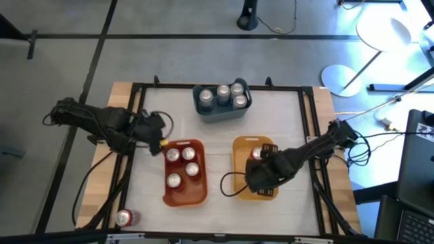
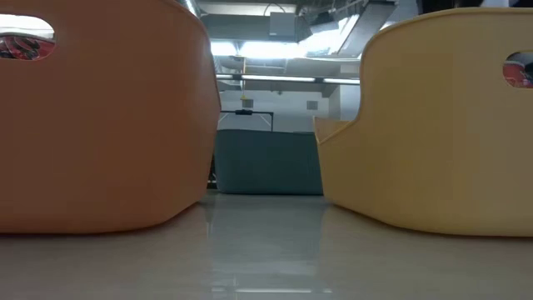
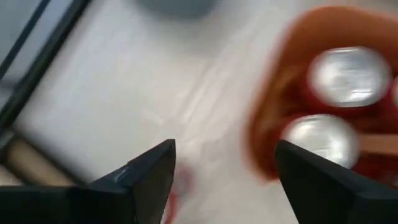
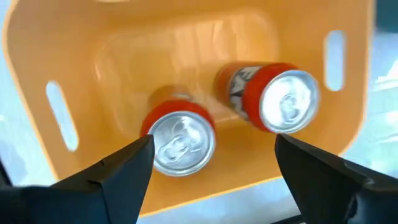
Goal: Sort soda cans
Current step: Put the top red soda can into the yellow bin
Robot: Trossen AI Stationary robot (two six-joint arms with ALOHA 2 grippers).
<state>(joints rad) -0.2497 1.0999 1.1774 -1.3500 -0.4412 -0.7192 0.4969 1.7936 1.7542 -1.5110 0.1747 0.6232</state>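
Observation:
Several silver-topped soda cans (image 1: 188, 153) stand in the red-brown bin (image 1: 201, 196). More stand in the grey-blue bin (image 1: 203, 108) at the far edge. One red can (image 1: 124, 217) lies on the table's near left corner. In the right wrist view the yellow bin (image 4: 186, 43) holds two red cans: both upright (image 4: 180, 142). My right gripper (image 1: 256, 175) (image 4: 214, 142) hovers open over the yellow bin. My left gripper (image 1: 161, 139) (image 3: 224, 149) is open above the table beside the red-brown bin's far left corner.
A black frame (image 1: 217, 87) runs around the white work surface. The three bins stand close together in the middle; in the low view the red-brown bin (image 2: 100, 125) and yellow bin (image 2: 433, 125) fill the foreground, with the grey-blue bin (image 2: 266, 162) behind. Bare table lies at the left.

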